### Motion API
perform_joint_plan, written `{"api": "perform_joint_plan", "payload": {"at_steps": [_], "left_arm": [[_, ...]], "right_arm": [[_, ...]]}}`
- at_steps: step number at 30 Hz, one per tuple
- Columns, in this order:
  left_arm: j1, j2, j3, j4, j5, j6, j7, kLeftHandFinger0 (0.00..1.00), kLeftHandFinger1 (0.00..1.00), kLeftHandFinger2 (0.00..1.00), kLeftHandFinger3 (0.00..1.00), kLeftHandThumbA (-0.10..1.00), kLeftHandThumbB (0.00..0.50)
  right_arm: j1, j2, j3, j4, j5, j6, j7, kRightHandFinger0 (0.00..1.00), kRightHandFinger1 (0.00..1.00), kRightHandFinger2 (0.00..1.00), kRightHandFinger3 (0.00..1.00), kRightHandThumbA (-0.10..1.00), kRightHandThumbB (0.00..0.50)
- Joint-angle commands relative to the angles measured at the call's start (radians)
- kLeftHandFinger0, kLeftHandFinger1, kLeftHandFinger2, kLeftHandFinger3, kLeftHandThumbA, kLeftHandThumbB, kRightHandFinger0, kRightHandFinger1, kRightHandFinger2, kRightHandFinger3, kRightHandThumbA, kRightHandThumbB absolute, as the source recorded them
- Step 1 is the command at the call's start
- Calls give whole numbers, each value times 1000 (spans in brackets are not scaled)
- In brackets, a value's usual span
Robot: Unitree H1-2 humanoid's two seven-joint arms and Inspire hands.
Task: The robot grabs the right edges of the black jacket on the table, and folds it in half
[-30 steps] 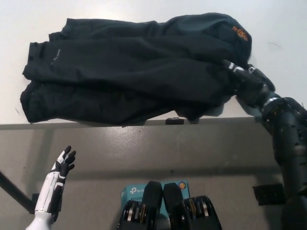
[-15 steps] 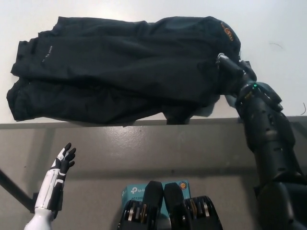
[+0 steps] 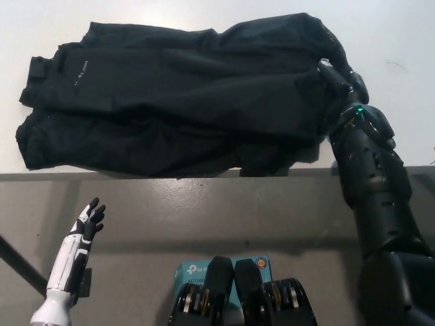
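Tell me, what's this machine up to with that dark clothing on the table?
The robot's black right hand is at the right edge of a crumpled black fabric jacket lying on the white table. The hand seems to be gripping the cloth there, though black on black hides the hold itself. Its white left hand rests low beside the table, fingers apart, holding nothing. The jacket is not folded in half yet.

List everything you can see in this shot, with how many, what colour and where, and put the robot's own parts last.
Jacket: one, black, spread across the table, rumpled, its near edge at the table's front edge.
Table: one, white, filling the upper part of the view.
Box: one, teal, on the grey floor at bottom middle, partly hidden.
Left hand: one, white with dark fingers, lower left below the table edge, open, holding nothing.
Right hand: one, black, at the jacket's right edge; its grip cannot be made out.
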Motion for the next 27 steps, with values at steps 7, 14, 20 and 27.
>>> {"api": "perform_joint_plan", "payload": {"at_steps": [7,14,20,27], "left_arm": [[-33,22,-5,-25,-7,-6,-12,1000,1000,1000,1000,1000,198],[-36,24,-3,-36,-4,9,-8,1000,1000,1000,1000,1000,204],[-45,22,-7,-36,-3,7,-9,1000,1000,1000,1000,1000,195],[-51,22,-7,-37,-6,17,-9,1000,1000,1000,1000,1000,191]], "right_arm": [[-48,-66,-110,-54,79,-114,2,0,314,760,1000,-100,74],[-59,-139,-147,-68,95,-96,22,0,287,787,1000,-100,38],[-72,-180,-175,-78,124,-87,7,0,220,701,1000,-100,52],[-93,-165,-160,-177,125,-69,-15,0,159,667,1000,-100,62]]}}
